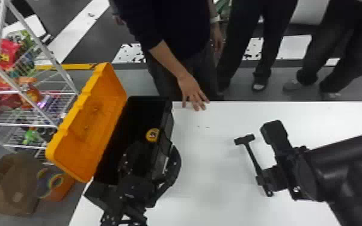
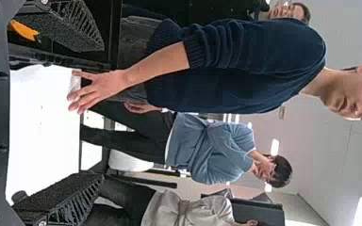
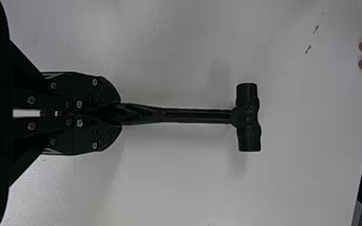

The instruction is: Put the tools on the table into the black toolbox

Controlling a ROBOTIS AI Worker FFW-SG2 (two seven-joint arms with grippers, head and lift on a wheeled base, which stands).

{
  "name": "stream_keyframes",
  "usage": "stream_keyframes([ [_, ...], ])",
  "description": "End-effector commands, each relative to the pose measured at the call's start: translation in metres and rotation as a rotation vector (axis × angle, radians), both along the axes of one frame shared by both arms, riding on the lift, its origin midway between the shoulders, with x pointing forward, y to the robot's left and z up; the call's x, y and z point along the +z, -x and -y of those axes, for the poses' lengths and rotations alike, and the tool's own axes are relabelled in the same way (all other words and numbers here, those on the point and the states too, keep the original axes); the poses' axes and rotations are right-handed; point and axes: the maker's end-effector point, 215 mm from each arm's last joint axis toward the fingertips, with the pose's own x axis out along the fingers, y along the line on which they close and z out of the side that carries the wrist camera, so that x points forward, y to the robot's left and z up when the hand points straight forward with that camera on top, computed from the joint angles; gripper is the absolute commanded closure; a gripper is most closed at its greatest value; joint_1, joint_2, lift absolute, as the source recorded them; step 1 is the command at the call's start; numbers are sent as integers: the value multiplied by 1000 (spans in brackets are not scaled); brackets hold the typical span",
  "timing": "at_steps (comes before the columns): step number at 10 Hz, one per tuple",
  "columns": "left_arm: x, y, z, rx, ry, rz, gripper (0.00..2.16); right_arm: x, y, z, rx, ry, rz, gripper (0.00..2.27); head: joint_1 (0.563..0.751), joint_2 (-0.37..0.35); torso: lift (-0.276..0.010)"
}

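Nearby, open black toolbox [image 1: 168, 120], person's hand [image 1: 191, 90] at table [image 1: 213, 147] edge, right tool [image 1: 264, 178] clamping hammer [image 1: 253, 156], left tool [image 1: 151, 159] spread

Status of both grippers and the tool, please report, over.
Left gripper open, by toolbox. Right gripper shut on hammer. Person's hand near toolbox, at table's far edge.
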Motion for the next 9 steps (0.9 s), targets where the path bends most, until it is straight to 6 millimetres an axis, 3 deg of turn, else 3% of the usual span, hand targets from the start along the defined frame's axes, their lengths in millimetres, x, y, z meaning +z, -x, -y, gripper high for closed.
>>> stream_keyframes([
  [1, 3, -3, 5, -10, 2, 4, 33, 11, 3, -5, 14, -3, 40, 2240, 695, 264, -39],
  [4, 4, -11, 22, -47, 20, -10, 36, 36, 5, -29, 72, -22, 137, 2240, 695, 266, -39],
  [9, -3, -21, 52, -134, 93, -76, 39, 109, 12, -99, 185, -199, 387, 2240, 695, 298, -39],
])
